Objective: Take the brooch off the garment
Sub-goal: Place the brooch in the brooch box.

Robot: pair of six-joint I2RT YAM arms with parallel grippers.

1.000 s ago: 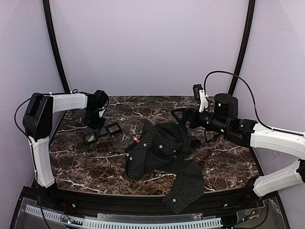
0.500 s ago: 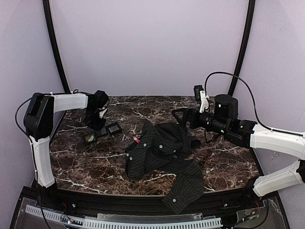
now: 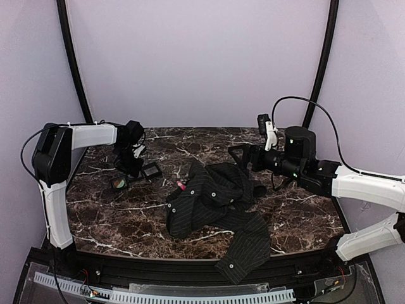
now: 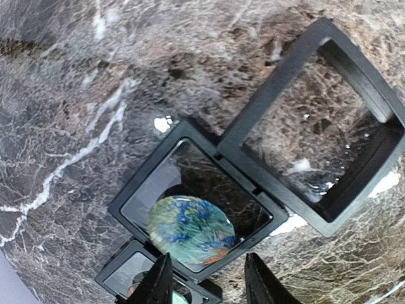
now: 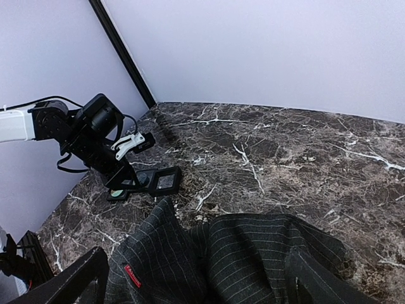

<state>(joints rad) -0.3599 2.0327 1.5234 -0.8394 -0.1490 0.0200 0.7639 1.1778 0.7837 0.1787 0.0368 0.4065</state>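
The garment (image 3: 215,199) is a dark pinstriped shirt, crumpled mid-table; it also fills the bottom of the right wrist view (image 5: 253,259). A small pink-red spot (image 3: 180,185) sits at its left edge. The right wrist view shows a red label (image 5: 131,275) there, so I cannot tell if the spot is the brooch. No flower-shaped pin shows clearly. My right gripper (image 3: 237,155) hovers open over the shirt's far side, fingers wide (image 5: 196,294). My left gripper (image 3: 131,166) is open and empty just above the black trays (image 4: 209,288).
Three small black square trays lie at the left (image 3: 136,174). One is empty (image 4: 323,126). One holds a round blue-green disc (image 4: 190,228). The third is half hidden under my left fingers (image 4: 126,282). Part of the shirt hangs over the table's front edge (image 3: 243,253).
My left gripper has shifted slightly down and right over the trays. The right arm and the shirt have not visibly moved.
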